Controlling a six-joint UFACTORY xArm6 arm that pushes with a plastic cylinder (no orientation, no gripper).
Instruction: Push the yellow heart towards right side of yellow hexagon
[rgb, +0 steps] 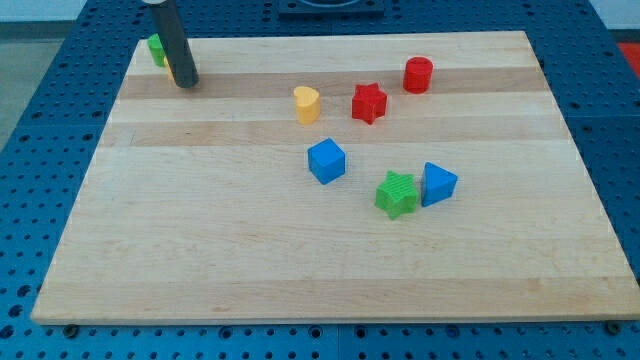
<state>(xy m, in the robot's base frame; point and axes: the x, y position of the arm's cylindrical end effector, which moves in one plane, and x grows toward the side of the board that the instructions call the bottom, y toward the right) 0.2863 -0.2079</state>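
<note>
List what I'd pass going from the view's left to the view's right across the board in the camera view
green block, partly hidden behind the rod → my tip → yellow heart → blue cube → red star → green star → red cylinder → blue triangular block

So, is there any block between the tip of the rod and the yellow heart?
No. In the camera view, only bare board lies between my tip and the yellow heart. A green block and something yellow sit behind the rod.
</note>
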